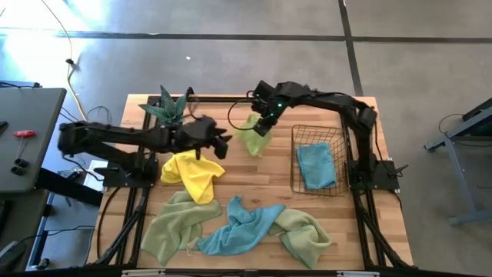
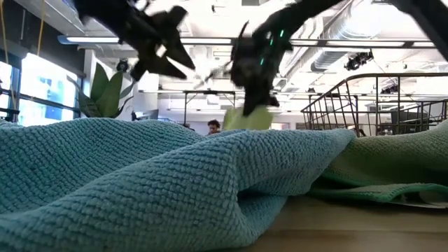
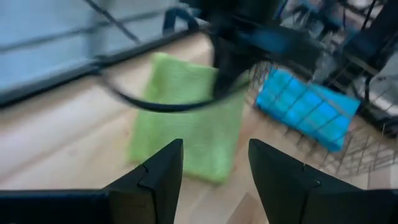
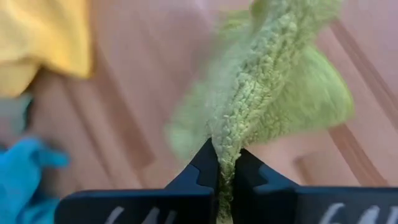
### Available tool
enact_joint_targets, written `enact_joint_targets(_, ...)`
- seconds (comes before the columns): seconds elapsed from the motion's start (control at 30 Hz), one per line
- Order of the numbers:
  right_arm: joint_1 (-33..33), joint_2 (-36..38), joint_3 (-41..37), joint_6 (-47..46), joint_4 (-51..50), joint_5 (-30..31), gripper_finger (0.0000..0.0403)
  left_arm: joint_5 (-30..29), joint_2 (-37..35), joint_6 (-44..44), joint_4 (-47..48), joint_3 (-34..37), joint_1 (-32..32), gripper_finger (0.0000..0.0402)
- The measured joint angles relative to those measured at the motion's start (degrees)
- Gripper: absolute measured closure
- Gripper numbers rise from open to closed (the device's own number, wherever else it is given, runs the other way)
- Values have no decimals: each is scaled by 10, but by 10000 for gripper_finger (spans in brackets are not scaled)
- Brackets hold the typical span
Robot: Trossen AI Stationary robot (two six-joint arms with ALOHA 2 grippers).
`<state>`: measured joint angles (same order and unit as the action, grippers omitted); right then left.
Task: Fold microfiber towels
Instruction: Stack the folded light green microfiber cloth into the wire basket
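Lime-green cloth hangs from the right gripper, whose jaws are clamped on an edge of the lime towel above the tabletop, beside the wire basket holding a folded blue towel. The left gripper moves close by, jaws apart and empty. This looks like the pick-up before a fold; next the left jaws would likely need a second edge. A yellow towel and other towels lie nearer the front.
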<state>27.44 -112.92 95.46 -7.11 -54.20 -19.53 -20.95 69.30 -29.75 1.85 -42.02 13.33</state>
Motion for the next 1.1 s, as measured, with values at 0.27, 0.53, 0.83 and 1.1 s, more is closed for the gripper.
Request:
enact_joint_targets(0.27,-53,149,0,51,-103,80,402,-24,-93,65,18,0,8,229)
enact_joint_targets(0.53,-94,265,0,78,-271,118,403,5,-102,96,19,0,32,229)
enact_joint_targets(0.83,-146,326,1,101,-357,128,403,34,-98,45,16,0,38,229)
enact_joint_targets(1.1,-196,338,-1,23,-357,145,403,11,-98,-35,10,0,21,229)
